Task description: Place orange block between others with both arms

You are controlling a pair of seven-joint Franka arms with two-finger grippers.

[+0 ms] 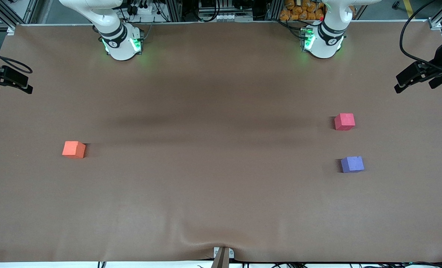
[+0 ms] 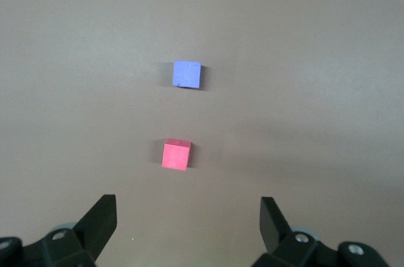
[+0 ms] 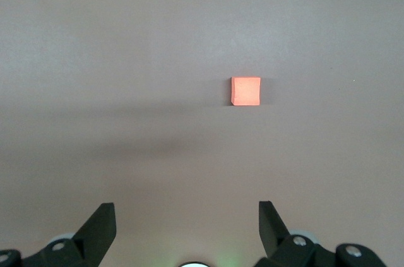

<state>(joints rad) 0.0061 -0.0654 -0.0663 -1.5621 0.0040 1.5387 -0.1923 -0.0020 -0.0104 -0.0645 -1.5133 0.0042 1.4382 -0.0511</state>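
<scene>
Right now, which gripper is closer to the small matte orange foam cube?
Right. The right gripper hangs open above the small matte orange foam cube at its end; the left gripper hangs open above the others' end.

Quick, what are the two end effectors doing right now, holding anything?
Left end effector: open, holding nothing, over the table.
Right end effector: open, holding nothing, over the table.

The left arm [image 1: 327, 35] rises from its base at the table's top edge, and its upper links run out of the front view. The right arm [image 1: 113, 35] does the same. High above the table, the left gripper [image 2: 188, 223] hangs with its two dark fingers spread wide and empty, and the right gripper [image 3: 187, 226] hangs the same way, its fingers wide apart with nothing between them.
</scene>
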